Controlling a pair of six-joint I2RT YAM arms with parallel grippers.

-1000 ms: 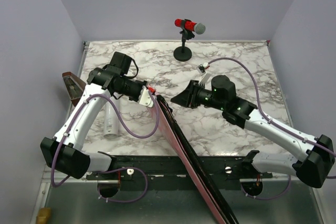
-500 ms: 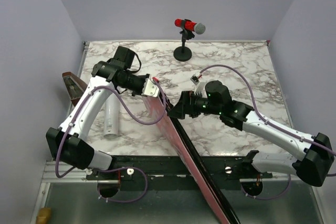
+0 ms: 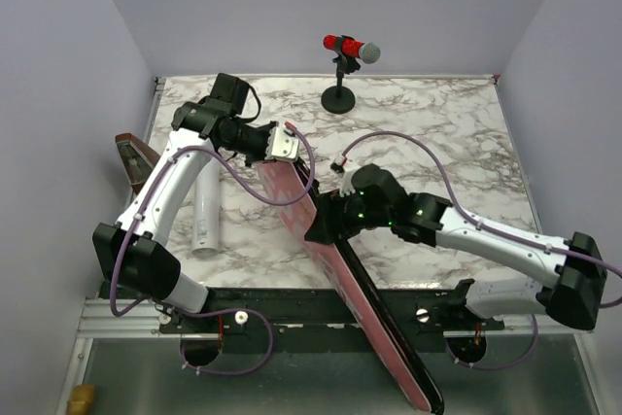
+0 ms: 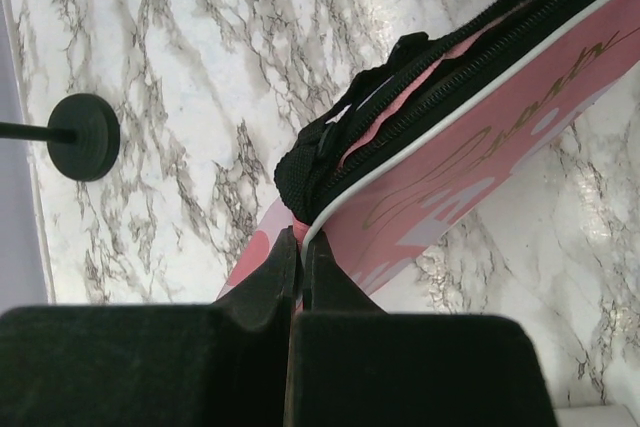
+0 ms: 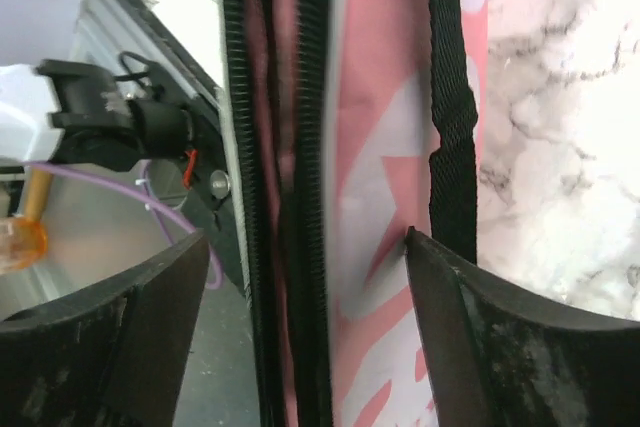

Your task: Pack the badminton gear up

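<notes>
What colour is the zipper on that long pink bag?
Black; the zipper shows best in the right wrist view.

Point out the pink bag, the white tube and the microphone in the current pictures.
pink bag (image 3: 289,198), top external view, on the pink side panel near its far end.
white tube (image 3: 205,221), top external view, on the middle of its length.
microphone (image 3: 341,45), top external view, on its red body.

- The left arm (image 3: 160,191) rose from its base, bent at the elbow and pointed its wrist to the right.
- The left gripper (image 3: 285,141) (image 4: 298,247) had its jaws pressed tight together.
- The right arm (image 3: 486,235) lay low, extended to the left.
- The right gripper (image 3: 319,225) (image 5: 305,247) had its jaws spread wide, aimed down and to the left.
</notes>
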